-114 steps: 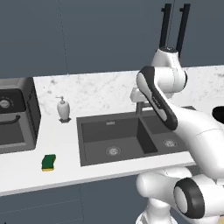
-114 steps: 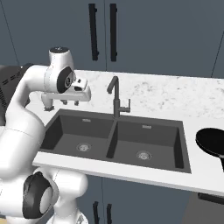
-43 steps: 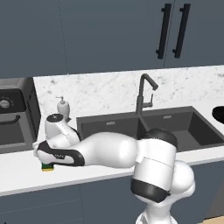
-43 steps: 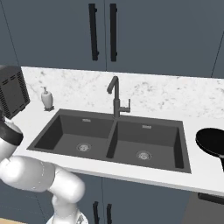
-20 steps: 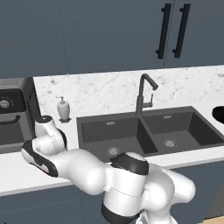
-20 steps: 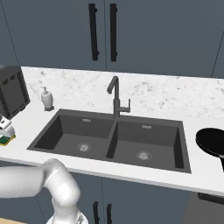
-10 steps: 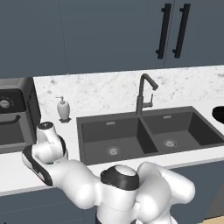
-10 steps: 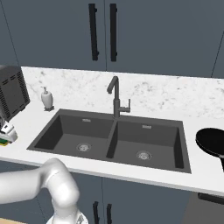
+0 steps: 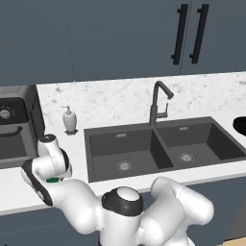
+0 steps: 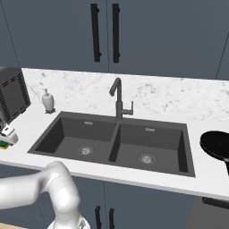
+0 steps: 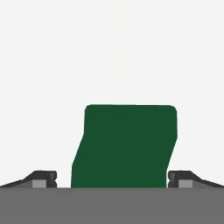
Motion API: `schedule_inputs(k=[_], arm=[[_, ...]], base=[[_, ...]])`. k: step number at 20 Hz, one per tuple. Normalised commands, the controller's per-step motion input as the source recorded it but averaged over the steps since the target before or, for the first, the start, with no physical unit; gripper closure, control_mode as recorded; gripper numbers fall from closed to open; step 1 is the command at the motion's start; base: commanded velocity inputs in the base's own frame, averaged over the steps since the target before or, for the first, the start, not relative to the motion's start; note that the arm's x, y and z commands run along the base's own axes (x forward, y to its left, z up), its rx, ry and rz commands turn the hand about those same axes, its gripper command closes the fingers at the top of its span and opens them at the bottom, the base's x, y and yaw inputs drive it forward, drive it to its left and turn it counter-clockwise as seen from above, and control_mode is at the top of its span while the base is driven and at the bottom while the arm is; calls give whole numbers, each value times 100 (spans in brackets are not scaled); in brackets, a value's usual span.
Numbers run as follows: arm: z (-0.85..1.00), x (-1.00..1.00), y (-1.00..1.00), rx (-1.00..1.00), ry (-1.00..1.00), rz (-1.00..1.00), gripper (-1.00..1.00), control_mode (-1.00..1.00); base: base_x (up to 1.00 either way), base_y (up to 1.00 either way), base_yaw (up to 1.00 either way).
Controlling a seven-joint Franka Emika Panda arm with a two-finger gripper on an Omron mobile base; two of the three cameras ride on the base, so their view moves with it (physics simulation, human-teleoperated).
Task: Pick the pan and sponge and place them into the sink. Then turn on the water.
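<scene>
White marbled counter [image 10: 188,100] runs under dark blue cabinet doors [image 9: 120,38], and over its front left corner I have my pincer [image 11: 112,177] pointed straight down. From my hand camera the sponge [image 11: 124,146] fills the space between my two fingertips [image 11: 43,178]; its green top faces me. Both tips stand just clear of its sides, one to each side, with pale counter showing in the narrow gaps, so my pincer is spread and grips nothing. In the right base view the sponge [image 10: 4,144] shows as a sliver of green and yellow at the left edge, under my white hand. In the left base view only a speck of green [image 9: 52,180] peeks out beneath my wrist.

Just behind my hand stands the black appliance [image 9: 14,127], and beside it, near the wall, a small white soap dispenser [image 9: 70,119]. To the right of those lies the sink [image 10: 62,125], both basins bare down to their steel drains, with the tall dark faucet [image 10: 118,100] rising at the back between them. Well apart, past the sink's far right end, the pan [image 10: 217,145] rests on the counter, its handle [image 10: 226,167] pointing toward the front edge.
</scene>
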Motion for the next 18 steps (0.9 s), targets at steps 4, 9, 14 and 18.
schedule_inputs(k=[4,9,14,18], arm=[[-38,10,23,0,0,0,-100,-100],[-69,-10,2,0,0,0,100,-100],[-79,-36,-30,0,0,0,100,-100],[-43,-51,-68,0,0,0,100,-100]], base=[[0,0,0],[0,0,0],[0,0,0],[0,0,0]])
